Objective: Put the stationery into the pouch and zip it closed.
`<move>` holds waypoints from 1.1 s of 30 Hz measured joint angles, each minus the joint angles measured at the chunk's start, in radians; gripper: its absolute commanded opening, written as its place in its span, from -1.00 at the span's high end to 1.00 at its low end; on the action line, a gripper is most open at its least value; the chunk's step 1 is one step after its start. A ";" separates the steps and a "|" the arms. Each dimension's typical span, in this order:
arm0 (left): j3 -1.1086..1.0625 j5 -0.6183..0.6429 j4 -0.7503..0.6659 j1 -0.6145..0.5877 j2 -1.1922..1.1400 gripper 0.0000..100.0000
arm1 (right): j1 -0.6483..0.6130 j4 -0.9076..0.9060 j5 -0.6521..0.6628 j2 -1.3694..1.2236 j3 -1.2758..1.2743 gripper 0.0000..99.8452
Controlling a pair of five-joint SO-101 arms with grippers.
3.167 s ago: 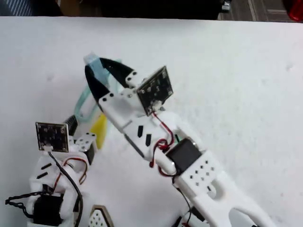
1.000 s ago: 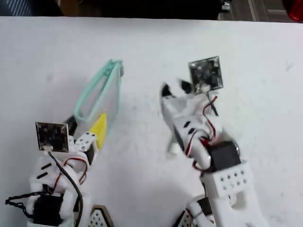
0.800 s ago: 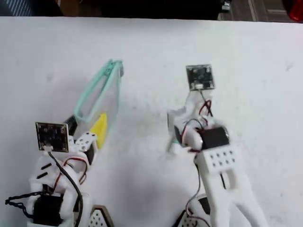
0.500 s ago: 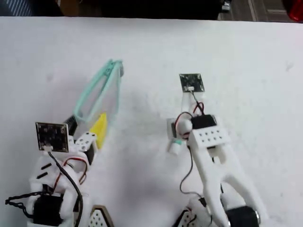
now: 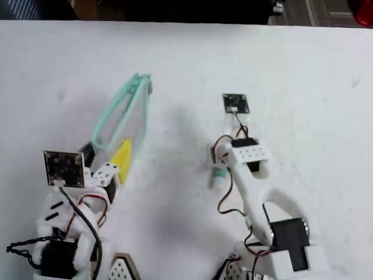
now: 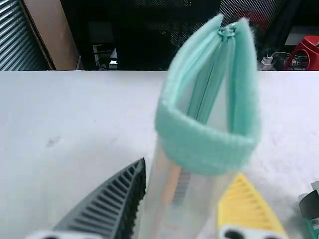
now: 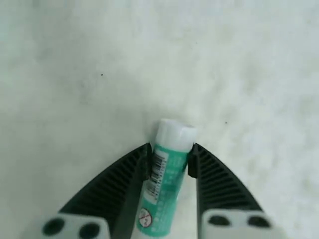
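While apart from pouch [image 5: 119, 114], glue stick [image 7: 167, 174] (in right end effector [image 7: 169, 149]).

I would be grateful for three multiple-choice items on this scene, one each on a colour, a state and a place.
1. The pouch's trim is: A red; B mint green; C black.
2. The pouch's mouth is: A open; B zipped closed; C taped over.
3. The glue stick lies: A inside the pouch; B under the pouch; C on the table between the right gripper's fingers.

Answers: B, the left wrist view shows mint trim; A, the zipper's two sides stand apart there; C, the right wrist view shows dark fingers flanking it on the white surface.
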State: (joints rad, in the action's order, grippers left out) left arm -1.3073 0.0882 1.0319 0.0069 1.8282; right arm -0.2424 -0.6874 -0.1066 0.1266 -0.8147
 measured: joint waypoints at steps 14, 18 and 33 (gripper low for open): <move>0.000 0.000 0.000 0.000 0.000 0.53 | 0.023 0.009 -0.002 -0.041 0.017 0.95; 0.000 0.000 0.000 0.000 0.000 0.53 | 0.026 0.009 0.063 -0.041 0.017 0.97; 0.000 0.000 0.000 0.000 0.000 0.53 | 0.025 -0.025 0.130 -0.002 0.017 0.97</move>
State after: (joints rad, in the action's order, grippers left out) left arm -1.3073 0.0882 1.0319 0.0069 1.8282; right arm -0.2179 -0.7119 0.0238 0.1250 -0.7979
